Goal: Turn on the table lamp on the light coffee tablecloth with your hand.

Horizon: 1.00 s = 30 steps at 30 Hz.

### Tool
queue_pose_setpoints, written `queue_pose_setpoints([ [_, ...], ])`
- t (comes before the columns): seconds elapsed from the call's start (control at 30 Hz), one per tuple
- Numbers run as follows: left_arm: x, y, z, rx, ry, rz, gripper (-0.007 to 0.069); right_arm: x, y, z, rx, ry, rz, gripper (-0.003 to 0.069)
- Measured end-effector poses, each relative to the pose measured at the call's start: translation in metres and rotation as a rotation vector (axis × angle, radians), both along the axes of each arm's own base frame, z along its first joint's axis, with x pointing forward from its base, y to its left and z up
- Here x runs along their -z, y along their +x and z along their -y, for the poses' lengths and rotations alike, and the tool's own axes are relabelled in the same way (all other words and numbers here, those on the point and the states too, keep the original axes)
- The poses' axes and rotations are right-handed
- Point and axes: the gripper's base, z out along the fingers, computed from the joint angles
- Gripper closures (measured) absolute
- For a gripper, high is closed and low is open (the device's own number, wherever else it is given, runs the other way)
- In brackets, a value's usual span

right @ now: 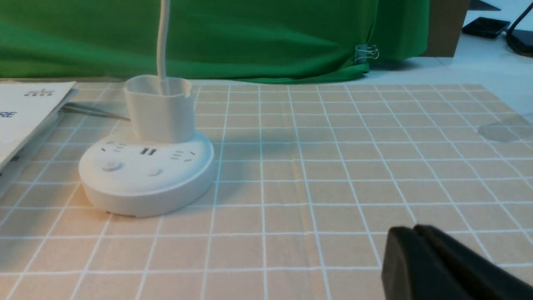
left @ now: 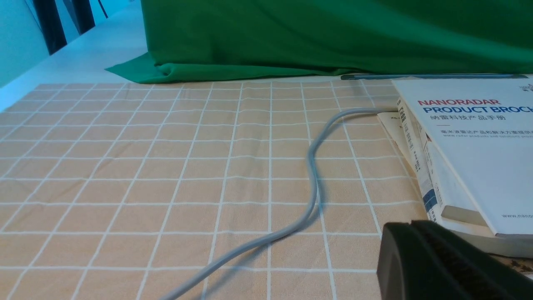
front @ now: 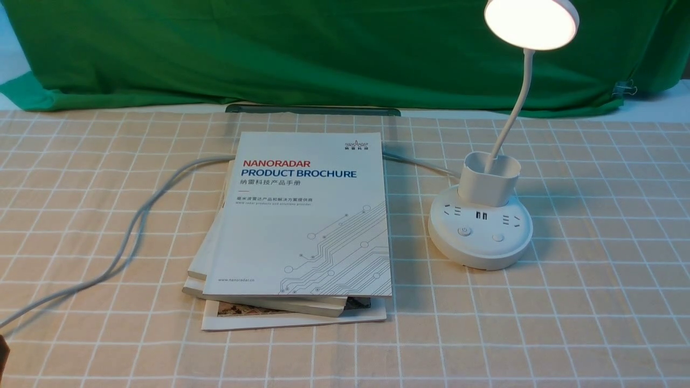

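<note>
Both arms' fingers (right: pixel 416 246) (left: pixel 412 246) were clenched on nothing, clear of the table lamp (front: pixel 481 229), whose head glowed above the light coffee tablecloth (front: pixel 593 302).

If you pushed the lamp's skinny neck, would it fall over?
Probably not. The lamp sits on a wide, flat round base, so it looks steady. The thin curved neck would likely bend first. Its lit head hangs off to one side, so a hard shove might tip it.
</note>
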Motion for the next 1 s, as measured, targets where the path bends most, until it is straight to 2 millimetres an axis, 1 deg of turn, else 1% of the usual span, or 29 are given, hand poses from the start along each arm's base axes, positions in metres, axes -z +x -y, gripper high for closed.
queue_pose_setpoints([
  [0.43,0.0000,0.0000,0.0000,0.000,0.001,0.000,0.0603,0.0000,0.0000,0.0009,0.015,-0.001,0.000,0.0615],
  [1.0,0.0000,0.0000,0.0000,0.000,0.001,0.000,0.0603,0.0000,0.0000,0.0009,0.015,-0.001,0.000,0.0567],
])
